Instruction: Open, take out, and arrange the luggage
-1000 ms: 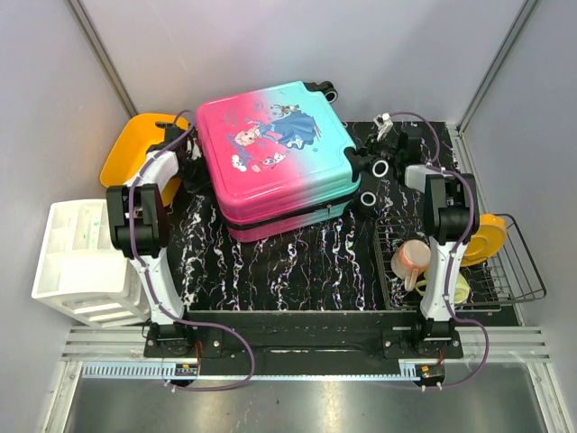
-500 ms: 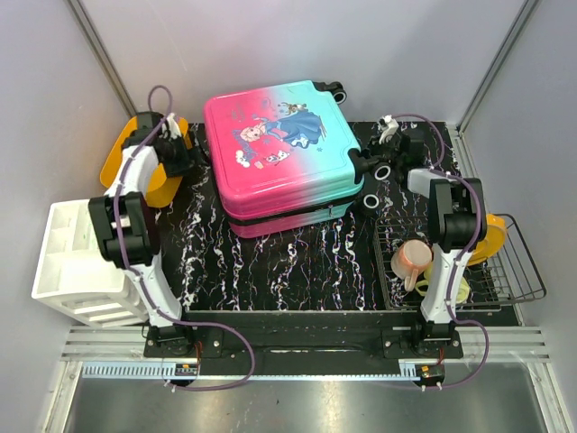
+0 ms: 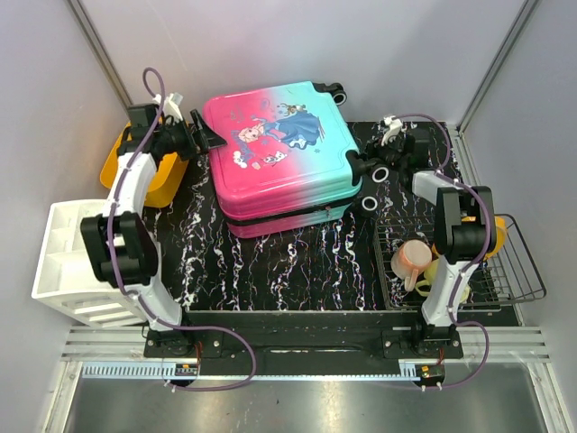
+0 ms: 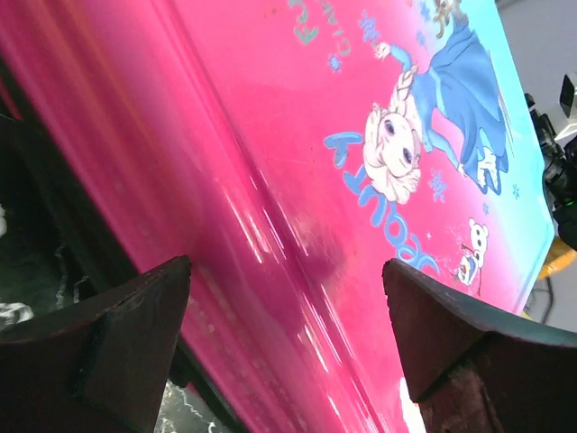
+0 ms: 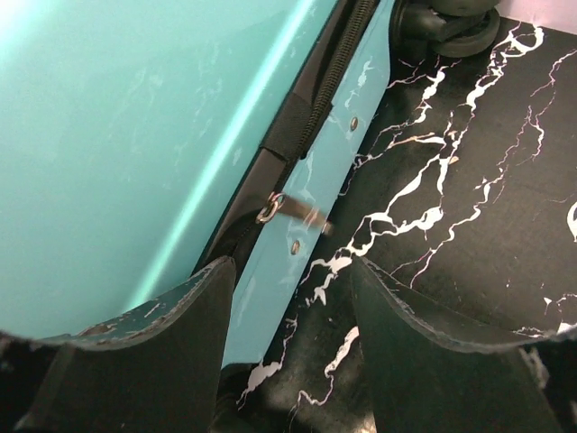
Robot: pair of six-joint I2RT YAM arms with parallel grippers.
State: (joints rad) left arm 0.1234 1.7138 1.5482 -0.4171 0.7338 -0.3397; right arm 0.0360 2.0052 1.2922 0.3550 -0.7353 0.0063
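The luggage [image 3: 275, 153], a hard-shell suitcase fading from pink to teal with a cartoon princess print, lies flat and closed on the black marbled mat [image 3: 297, 262]. My left gripper [image 3: 204, 135] stands open at its pink left edge, above the shell. In the left wrist view the pink shell [image 4: 297, 162] fills the gap of the left gripper [image 4: 287, 271], and nothing is held. My right gripper [image 3: 361, 165] is open at the teal right side, near the wheels [image 3: 380, 171]. The right wrist view shows the right gripper [image 5: 290, 271] over the zipper seam, with the metal zipper pull [image 5: 293, 210] lying free just beyond the fingertips.
An orange bin [image 3: 126, 167] sits behind the left arm. A white compartment rack [image 3: 77, 257] stands at the left edge. At the right, a wire dish rack [image 3: 514, 275] holds a pink cup [image 3: 410, 257] and a yellow plate [image 3: 491, 236].
Both grippers have opened from shut. The left arm has swung up and back from the suitcase's left side toward its rear left corner. The right gripper has opened at the zipper side.
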